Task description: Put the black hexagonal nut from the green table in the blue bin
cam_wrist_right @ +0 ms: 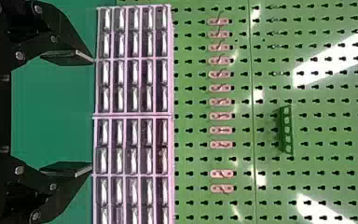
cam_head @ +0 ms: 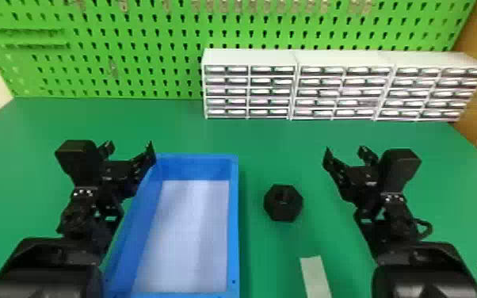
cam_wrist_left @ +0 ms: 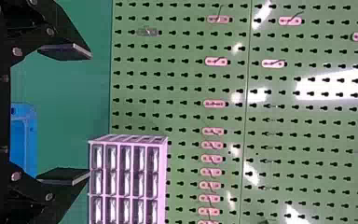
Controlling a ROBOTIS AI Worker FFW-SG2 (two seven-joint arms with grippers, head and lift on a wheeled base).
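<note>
1. I see the black hexagonal nut (cam_head: 283, 214) on the smooth green table (cam_head: 273, 138), near the blue rectangular bin (cam_head: 233, 222).
2. My left gripper (cam_wrist_left: 89, 113) and right gripper (cam_wrist_right: 92, 113) gape wide, both empty.
3. Nothing's done, I'd judge; grasp, carry and release remain.

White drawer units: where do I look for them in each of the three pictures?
Head view: the drawer units stand right of centre, at the back of the green table.
Left wrist view: they show past one fingertip of the left tool.
Right wrist view: they stretch across, past both fingertips of the right tool.
Shared landmark: the green pegboard with its rows of holes, behind the units.
</note>
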